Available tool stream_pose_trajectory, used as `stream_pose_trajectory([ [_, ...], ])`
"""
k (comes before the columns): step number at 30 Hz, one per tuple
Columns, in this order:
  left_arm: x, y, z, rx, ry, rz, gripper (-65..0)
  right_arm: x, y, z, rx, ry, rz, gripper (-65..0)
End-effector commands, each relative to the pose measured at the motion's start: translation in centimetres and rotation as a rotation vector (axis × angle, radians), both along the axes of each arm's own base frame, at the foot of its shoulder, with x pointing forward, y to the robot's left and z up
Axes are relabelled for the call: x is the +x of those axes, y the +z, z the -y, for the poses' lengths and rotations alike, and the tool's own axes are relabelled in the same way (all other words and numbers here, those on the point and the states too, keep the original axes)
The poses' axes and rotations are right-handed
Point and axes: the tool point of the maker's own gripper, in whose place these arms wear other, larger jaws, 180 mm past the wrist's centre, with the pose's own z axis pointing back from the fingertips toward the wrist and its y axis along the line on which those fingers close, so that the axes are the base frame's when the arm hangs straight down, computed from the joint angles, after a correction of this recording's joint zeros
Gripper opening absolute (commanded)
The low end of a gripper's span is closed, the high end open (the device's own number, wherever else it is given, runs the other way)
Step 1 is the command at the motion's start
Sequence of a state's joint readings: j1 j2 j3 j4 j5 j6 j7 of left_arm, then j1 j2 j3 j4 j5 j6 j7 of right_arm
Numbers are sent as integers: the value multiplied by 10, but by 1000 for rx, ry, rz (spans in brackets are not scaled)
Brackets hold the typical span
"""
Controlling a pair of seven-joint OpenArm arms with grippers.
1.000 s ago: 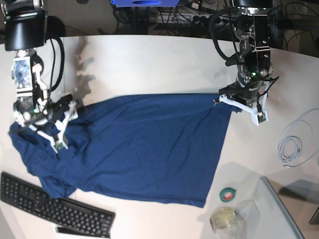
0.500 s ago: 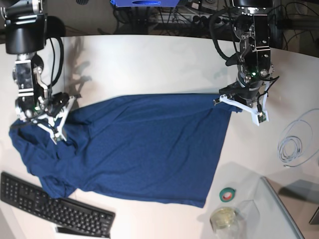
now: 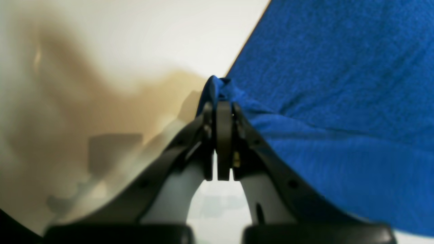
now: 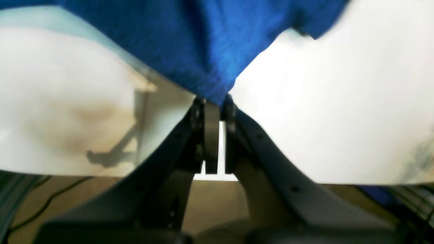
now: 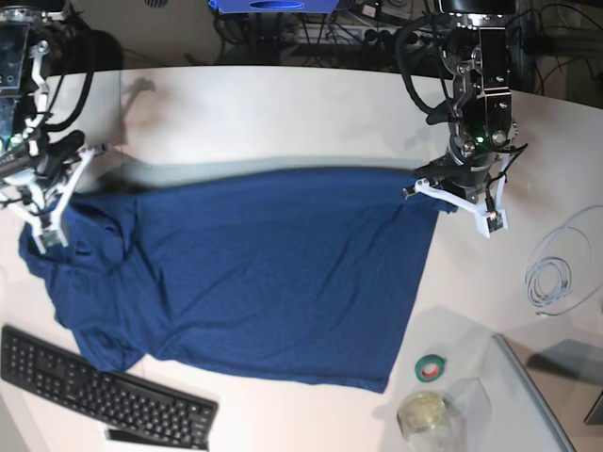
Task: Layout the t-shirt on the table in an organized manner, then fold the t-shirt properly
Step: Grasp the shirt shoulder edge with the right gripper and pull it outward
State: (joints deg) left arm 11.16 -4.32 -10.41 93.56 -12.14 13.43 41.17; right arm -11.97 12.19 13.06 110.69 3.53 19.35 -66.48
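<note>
While both arms are pinching cloth, the thing that matters is the line between them. The right gripper is clamped on a bunch of the shirt at the sleeve end, and you can see the blue fabric squeezed right at its tips in the right wrist view. The left gripper is clenched on the far top corner, with a little nub of fabric poking out past its closed jaws in the left wrist view.

So the shirt's top edge runs pretty much straight from one gripper to the other across the table, and that's also its long axis. The rest of the body spreads away from both grippers toward the keyboard, lying on the table. That top edge looks blurred and maybe slightly lifted, hard to say for sure.

Neither arm is really "nearer" since each already has its own end. My guess is the next bit is the right gripper opening and then closing again for a new grip. The sleeve side near the right gripper looks rumpled, so that's where I'd worry.
</note>
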Motion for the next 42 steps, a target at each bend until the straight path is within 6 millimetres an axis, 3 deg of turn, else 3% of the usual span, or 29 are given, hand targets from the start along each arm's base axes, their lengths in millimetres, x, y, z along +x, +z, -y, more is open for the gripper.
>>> stream_pose_trajectory([
  [1, 11, 16, -3, 18, -6, 56, -650, 4, 13, 8, -26, -9, 28, -648],
  [6, 19, 34, -2, 31, -15, 108, -650, -10, 19, 24, -54, -67, 0, -648],
  [9, 20, 36, -3, 34, -15, 112, -650, -21, 9, 17, -40, -46, -38, -648],
  [16, 19, 33, -1, 32, -18, 104, -650, -15, -34, -79, 57, 319, -147, -648],
  [20, 19, 33, -1, 31, -16, 104, -650, -23, -56, -106, 79, 412, -222, -617],
  [23, 19, 33, -3, 35, -14, 105, -650, -20, -55, -94, 73, 368, -213, -488],
  [27, 18, 33, -4, 36, -14, 103, -650, -8, -44, -44, 64, 197, -135, -323],
  [31, 18, 32, -4, 36, -14, 102, -650, -1, -73, 1, 123, -16, -85, -317],
  [34, 15, 31, -4, 36, -15, 95, -650, 4, -104, 23, 164, -116, -85, -317],
  [38, 14, 30, -3, 35, -14, 92, -650, 15, -127, 29, 210, -154, -67, -317],
  [42, 13, 29, -4, 36, -15, 91, -650, 19, -132, 37, 213, -170, -67, -317],
])
